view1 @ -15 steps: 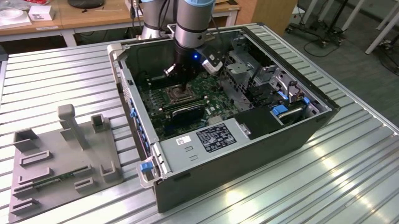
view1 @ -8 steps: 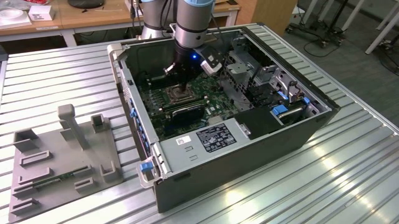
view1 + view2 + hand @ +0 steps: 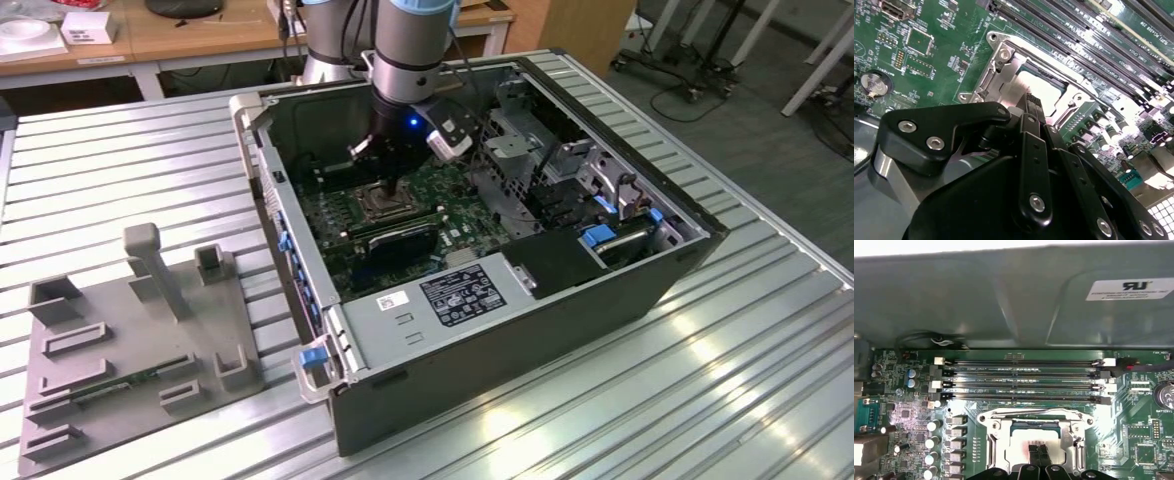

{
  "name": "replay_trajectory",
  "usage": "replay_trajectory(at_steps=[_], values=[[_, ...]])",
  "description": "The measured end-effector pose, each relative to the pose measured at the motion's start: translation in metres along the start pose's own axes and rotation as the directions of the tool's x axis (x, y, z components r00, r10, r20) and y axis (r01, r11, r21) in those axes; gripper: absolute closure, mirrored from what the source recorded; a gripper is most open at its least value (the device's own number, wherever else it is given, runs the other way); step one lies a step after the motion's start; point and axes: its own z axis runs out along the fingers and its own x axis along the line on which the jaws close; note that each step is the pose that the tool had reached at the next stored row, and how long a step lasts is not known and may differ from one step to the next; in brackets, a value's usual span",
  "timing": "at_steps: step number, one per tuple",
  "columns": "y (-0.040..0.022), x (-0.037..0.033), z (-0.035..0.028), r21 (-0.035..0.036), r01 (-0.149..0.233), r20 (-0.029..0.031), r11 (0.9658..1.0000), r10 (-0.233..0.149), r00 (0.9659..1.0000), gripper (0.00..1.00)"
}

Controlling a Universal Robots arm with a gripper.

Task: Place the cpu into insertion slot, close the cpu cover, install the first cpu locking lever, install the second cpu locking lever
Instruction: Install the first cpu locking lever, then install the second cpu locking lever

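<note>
Down inside the open computer case, the small flat square cpu (image 3: pixel 1035 447) with its dull silver-tan metal top is lying in the square insertion slot (image 3: pixel 1041 82), set into the green circuit board (image 3: pixel 929 45). The thin silver metal cpu cover (image 3: pixel 1036 416) is framing it closely, the chip showing through the cover's big square window in both wrist views. The black gripper (image 3: pixel 1038 456) is standing right over the chip, its two narrow fingertips (image 3: pixel 1033 452) pressed together side by side and appearing to touch the metal top; they are not clamped on anything. In the exterior view, the gripper (image 3: pixel 388 188) is hanging straight down from the grey arm (image 3: pixel 407 60) onto the socket (image 3: pixel 383 205). Just beside the socket, four long black memory slots (image 3: pixel 1024 380) are running parallel. Beyond the dark case (image 3: pixel 534 330), a grey moulded fixture tray (image 3: pixel 127 350) is sitting on the ribbed metal table (image 3: pixel 747 400), toward the exterior view's left.
</note>
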Motion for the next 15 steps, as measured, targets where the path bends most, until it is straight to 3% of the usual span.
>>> replay_trajectory(at_steps=[4, 8, 15], values=[[0.0, 0.0, -0.0001, -0.0001, 0.0, -0.0007, 1.0, 0.0, 1.0, 0.89], [0.0005, 0.0001, -0.0053, -0.0001, 0.0, -0.0008, 1.0, 0.0, 1.0, 0.89], [0.0005, 0.0001, -0.0056, -0.0002, 0.0, -0.0007, 1.0, 0.0, 1.0, 0.89]])
